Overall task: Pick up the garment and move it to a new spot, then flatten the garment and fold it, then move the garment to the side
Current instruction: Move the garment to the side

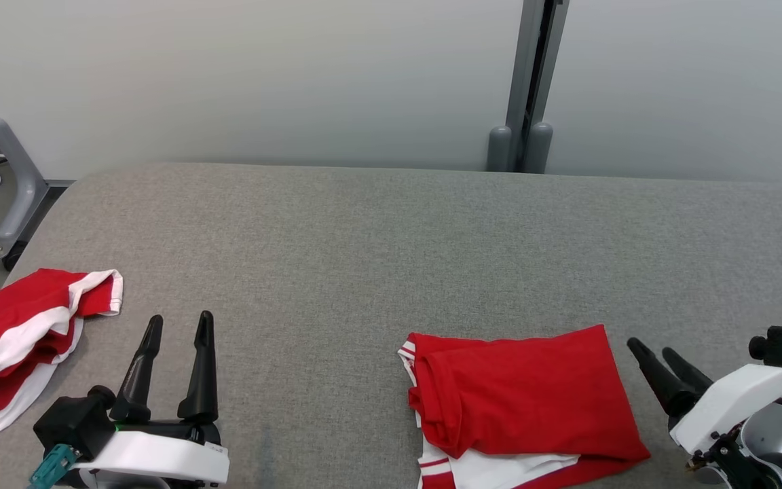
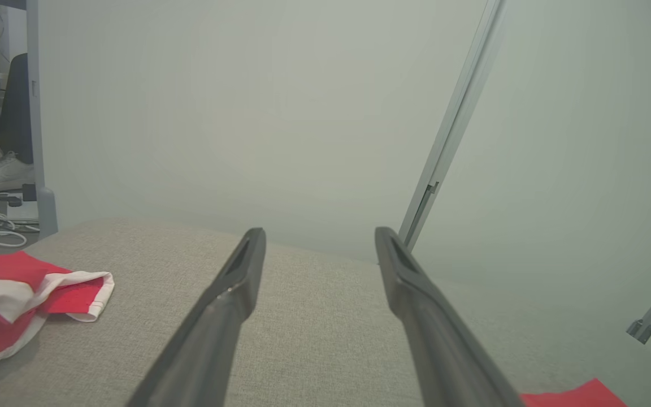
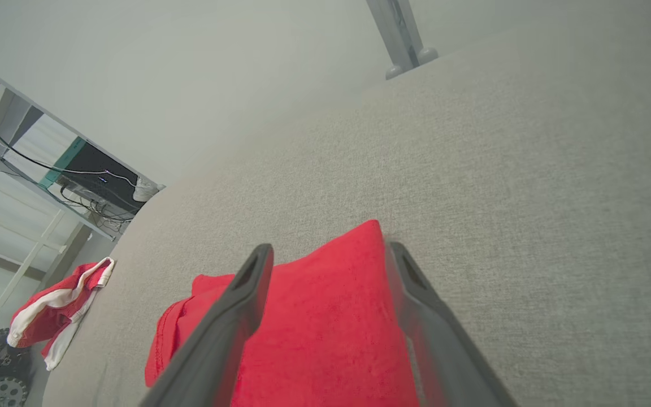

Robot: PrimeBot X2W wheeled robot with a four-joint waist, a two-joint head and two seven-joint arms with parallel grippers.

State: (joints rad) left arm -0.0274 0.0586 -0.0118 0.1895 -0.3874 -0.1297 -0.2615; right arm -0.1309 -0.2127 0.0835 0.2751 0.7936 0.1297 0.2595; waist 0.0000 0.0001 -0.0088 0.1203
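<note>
Hovering, both sets of jaws spread and empty: my left gripper [image 1: 180, 316] over the table [image 1: 364, 238], my right gripper [image 1: 650, 346] just beside the folded garment [image 1: 527, 394], which lies flat near the table's front edge, right of centre. Fold looks done to me, so the shift to the side comes next. That calls for pinching every layer at once, or the stack slides apart. Crumpled garment [image 1: 17, 339] sits far left.

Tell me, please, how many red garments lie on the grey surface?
2. A folded garment lies near the front edge on the robot's right; a crumpled garment lies at the left edge of the surface. Others could lie out of view.
</note>
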